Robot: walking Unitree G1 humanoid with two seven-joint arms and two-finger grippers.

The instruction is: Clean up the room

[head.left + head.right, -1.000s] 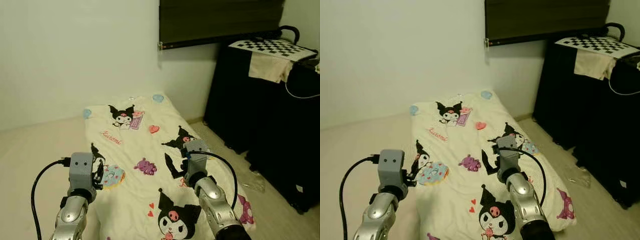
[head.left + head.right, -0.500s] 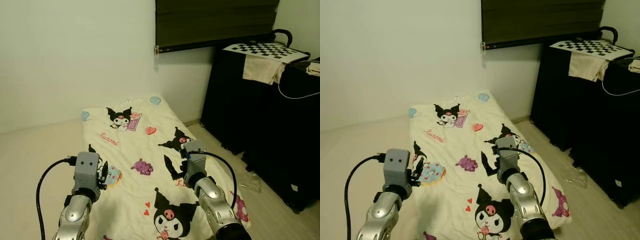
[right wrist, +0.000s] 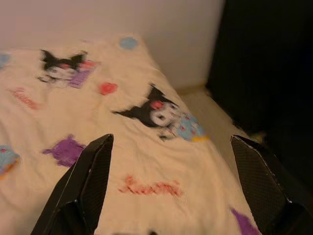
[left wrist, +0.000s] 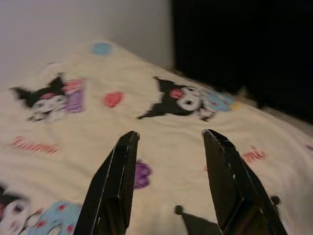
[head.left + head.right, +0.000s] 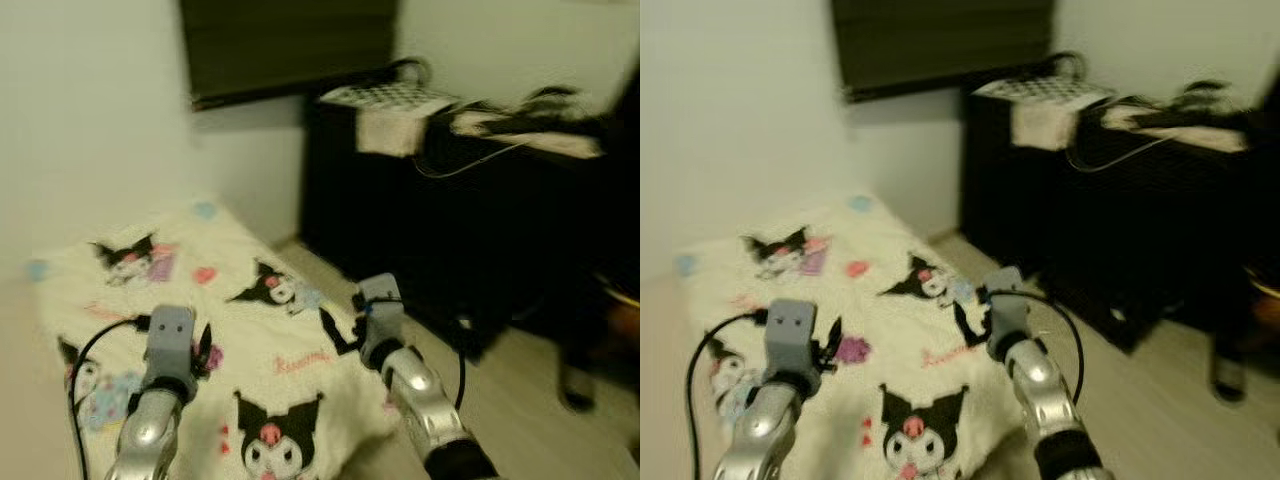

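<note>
Cream cartoon-print blanket (image 5: 200, 330) covers the floor beneath two raised pincers: left gripper (image 4: 171, 147) spread apart, right gripper (image 3: 171, 161) spread wider, both empty; two black cabinets (image 5: 440, 210) beyond the right.

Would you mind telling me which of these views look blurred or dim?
Both eye views are smeared by motion, worst on the dark cabinets; the left wrist view is soft on the blanket print; the right wrist view is blurred, with the same blanket print readable.
</note>
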